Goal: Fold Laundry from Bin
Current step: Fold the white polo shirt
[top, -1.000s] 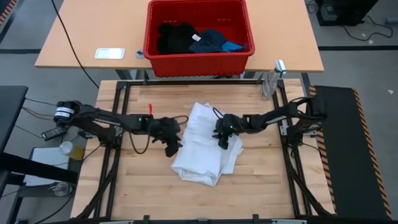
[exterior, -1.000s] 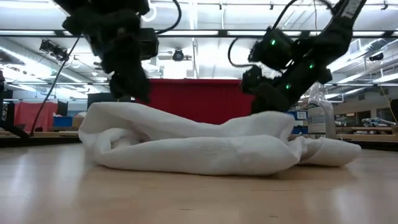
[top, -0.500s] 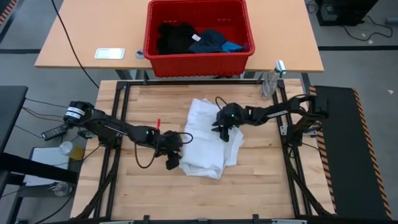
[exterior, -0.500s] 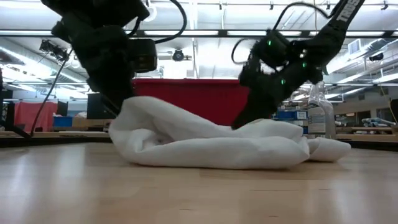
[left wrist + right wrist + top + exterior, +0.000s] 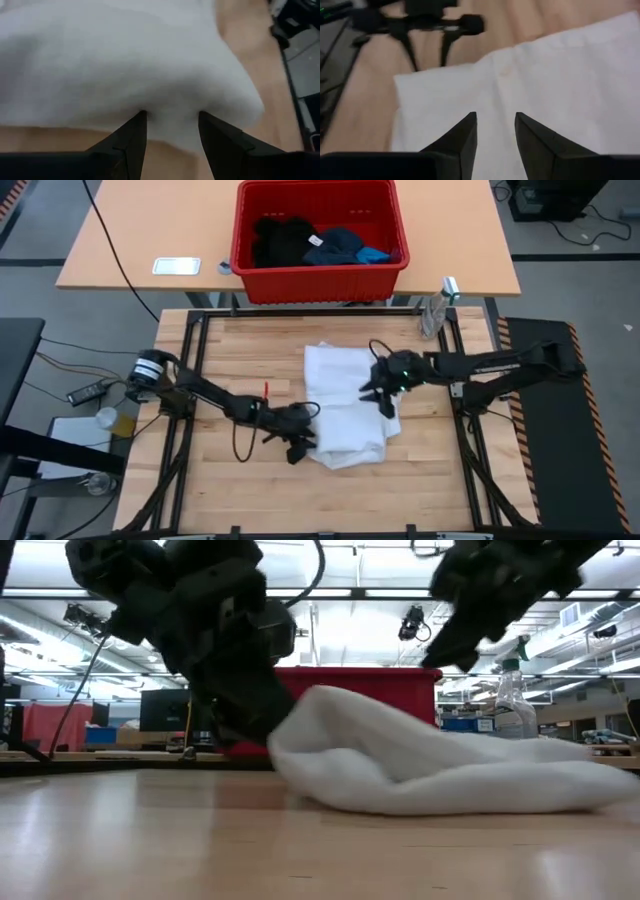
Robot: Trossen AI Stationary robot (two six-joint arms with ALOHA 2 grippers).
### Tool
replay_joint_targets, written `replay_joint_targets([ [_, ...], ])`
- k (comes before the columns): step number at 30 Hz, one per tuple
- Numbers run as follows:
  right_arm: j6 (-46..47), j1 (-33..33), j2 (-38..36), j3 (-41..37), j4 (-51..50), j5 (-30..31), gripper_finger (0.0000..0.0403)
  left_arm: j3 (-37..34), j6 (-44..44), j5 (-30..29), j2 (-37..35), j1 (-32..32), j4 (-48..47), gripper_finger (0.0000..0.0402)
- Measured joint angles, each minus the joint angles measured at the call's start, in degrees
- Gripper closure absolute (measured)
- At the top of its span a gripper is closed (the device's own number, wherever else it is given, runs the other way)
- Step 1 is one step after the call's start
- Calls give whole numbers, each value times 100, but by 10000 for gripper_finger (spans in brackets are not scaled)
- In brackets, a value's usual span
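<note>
White garment (image 5: 345, 405) between left tool (image 5: 297, 448), right tool (image 5: 386, 402)

Garment (image 5: 345, 405) mid-table, bin (image 5: 320, 275) on the desk behind it.
Left gripper (image 5: 297, 446) sits at the garment's near-left corner, right gripper (image 5: 385, 393) in the air above its right side (a spray bottle (image 5: 436, 308) stands at the table's far-right corner).

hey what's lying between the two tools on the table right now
The white garment: in the high view it fills the stretch between the left tool, at its near-left edge, and the right tool, over its right side.
</note>
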Motion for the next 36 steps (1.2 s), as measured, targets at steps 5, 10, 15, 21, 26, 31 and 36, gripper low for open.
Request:
replay_joint_targets([
  [5, 290, 815, -336, 0, -529, 233, 269, 858, 655, 96, 403, -279, -29, 221],
  [10, 615, 1127, -476, -8, -851, 246, 270, 1993, 1835, -166, 364, -368, -2101, 221],
  [15, 629, 1138, -661, -4, -1083, 592, 270, 2853, 3001, -1063, 424, -357, -3776, 220],
  [21, 674, 1066, -716, -4, -1225, 681, 270, 3053, 4631, -1305, 541, -361, -4331, 176],
  [26, 1046, 1047, -714, -4, -1194, 823, 270, 3060, 5777, -1280, 636, -379, -4131, 100],
  [31, 1296, 1047, -712, -4, -1181, 834, 270, 3057, 6439, -1086, 895, -496, -4082, 41],
  [36, 1508, 1047, -714, -3, -1136, 876, 270, 3048, 7437, -2000, 1322, -662, -3548, 18],
])
